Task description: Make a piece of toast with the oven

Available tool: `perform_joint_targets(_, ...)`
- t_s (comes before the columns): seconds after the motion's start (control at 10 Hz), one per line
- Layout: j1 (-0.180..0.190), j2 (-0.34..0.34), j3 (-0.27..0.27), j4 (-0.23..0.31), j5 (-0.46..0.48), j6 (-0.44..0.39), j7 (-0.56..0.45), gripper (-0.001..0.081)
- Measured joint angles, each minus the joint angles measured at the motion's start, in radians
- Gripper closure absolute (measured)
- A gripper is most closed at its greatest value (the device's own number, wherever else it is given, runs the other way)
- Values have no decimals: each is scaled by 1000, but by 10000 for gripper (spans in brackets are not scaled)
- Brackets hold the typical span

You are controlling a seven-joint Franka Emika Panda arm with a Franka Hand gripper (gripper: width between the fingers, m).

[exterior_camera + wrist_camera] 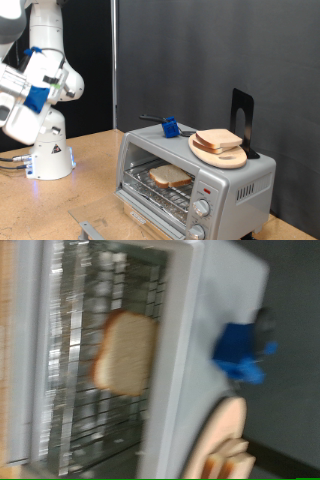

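Toast [170, 177] sits in oven [228, 188]; gripper in view.

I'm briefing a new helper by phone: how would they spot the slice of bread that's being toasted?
Find the small boxy silver-grey metal toaster oven at the exterior view's right. Look inside its open front: one pale, tan-crusted slice of bread lies flat on the wire rack. The other slices sit on the round light wooden board on the oven's roof, not inside.
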Motion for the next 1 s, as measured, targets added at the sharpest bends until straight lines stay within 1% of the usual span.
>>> perform_joint_targets(0.3,2,99,11,-3,-27,162,-67,6)
perform_joint_targets(0.6,3,205,31,-6,-38,294,-142,6)
perform_joint_targets(0.8,3,282,33,-1,-29,345,-202,6)
perform_joint_targets(0.9,1,323,32,14,-11,351,-234,6)
perform_joint_targets(1.0,-5,369,29,40,15,342,-272,6)
